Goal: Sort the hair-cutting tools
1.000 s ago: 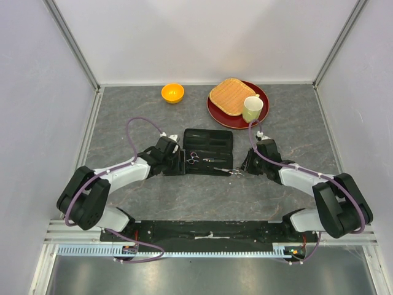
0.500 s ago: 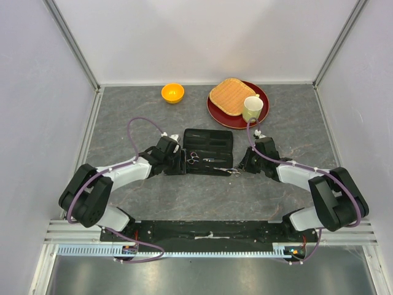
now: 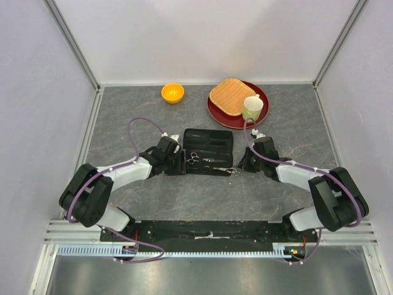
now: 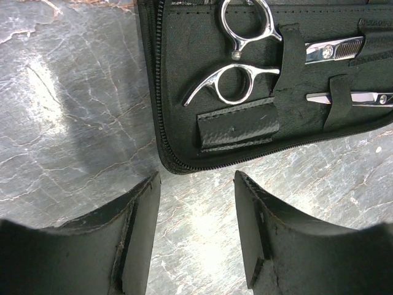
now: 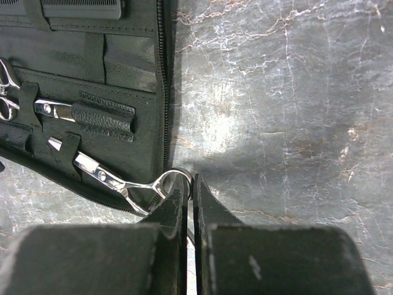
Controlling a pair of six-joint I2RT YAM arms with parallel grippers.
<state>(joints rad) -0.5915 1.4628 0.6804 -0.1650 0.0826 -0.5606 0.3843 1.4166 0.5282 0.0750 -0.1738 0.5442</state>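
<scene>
Left claw [image 4: 195, 184]: jaws apart, holding nothing, over the table [image 4: 73, 123] just off a corner of the zip case [image 4: 178, 67]
Right claw [image 5: 190, 184]: pinched shut on the ring of the second scissors [image 5: 98, 172] — at the case's zip edge
First scissors [image 4: 328, 51]: strapped inside the case
Comb [image 5: 80, 7]: slotted in the case
</scene>
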